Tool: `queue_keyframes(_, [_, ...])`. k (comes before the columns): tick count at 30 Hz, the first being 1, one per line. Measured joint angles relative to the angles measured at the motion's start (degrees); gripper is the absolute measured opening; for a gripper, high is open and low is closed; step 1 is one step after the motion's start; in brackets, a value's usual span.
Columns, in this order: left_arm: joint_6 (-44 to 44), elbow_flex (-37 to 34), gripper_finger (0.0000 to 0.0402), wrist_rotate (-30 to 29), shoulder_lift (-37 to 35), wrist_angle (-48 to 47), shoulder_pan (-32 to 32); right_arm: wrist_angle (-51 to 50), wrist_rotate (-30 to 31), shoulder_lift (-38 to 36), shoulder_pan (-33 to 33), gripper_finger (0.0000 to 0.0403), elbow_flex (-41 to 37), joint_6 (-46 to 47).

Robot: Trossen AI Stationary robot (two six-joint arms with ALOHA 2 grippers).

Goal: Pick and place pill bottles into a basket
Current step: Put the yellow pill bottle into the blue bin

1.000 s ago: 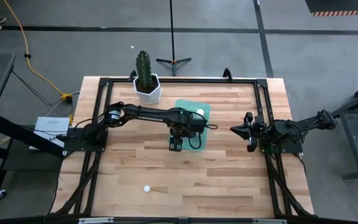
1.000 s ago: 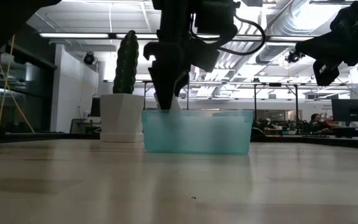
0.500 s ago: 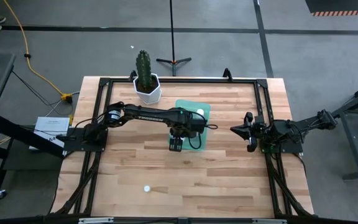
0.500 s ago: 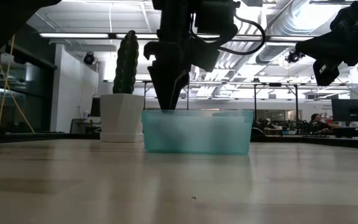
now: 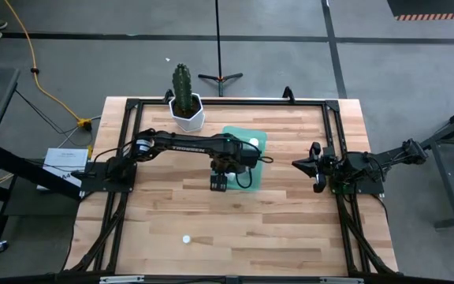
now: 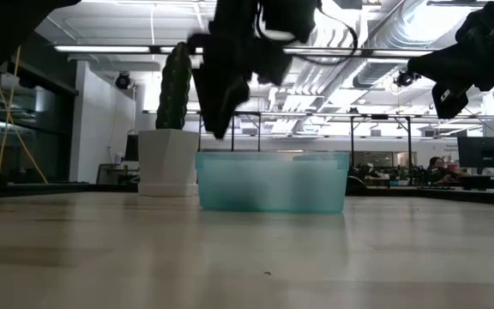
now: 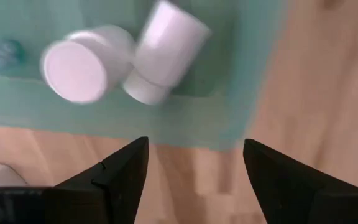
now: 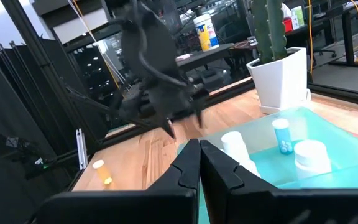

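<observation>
The left gripper [image 6: 221, 103] is motion-blurred; frosted basket [image 6: 273, 182] walls hide its contents.

The whole wooden-slat table [image 5: 235, 213] and both dark arms are seen from directly overhead in the high view. From table-top height, the low view is directed level across the boards into the room behind. The shallow translucent teal-green plastic tray [image 6: 271, 180] and the white hexagonal pot with a green cactus [image 6: 168, 160] are shared by these two views. The tray's corner is viewed very closely, downward, by the left wrist camera. From farther off, the tray and pot are seen obliquely by the right wrist camera.
</observation>
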Motion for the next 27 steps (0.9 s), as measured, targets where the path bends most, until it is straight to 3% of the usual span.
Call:
queue_keyframes(6, [-3.88,5.07,0.0280,6.09,-1.88,-3.85,-2.25,-0.09,0.00,0.00,0.00,0.0000,0.00,1.18])
queue_keyframes(11, [-10.75,5.55,0.0271,6.86,-5.70,-4.04,-6.36,-0.34,-0.54,-0.02,0.02,0.0000,-0.02,2.93])
queue_keyframes(24, [-38.14,5.51,0.0255,-18.52,-19.08,-0.65,-22.70,-0.92,-0.78,-0.02,0.01,0.0000,0.00,3.05])
queue_keyframes(27, [-45.35,2.18,0.0255,-23.71,-21.86,-0.64,-26.88,-1.25,-1.29,-0.02,0.02,0.0000,-0.02,3.04])
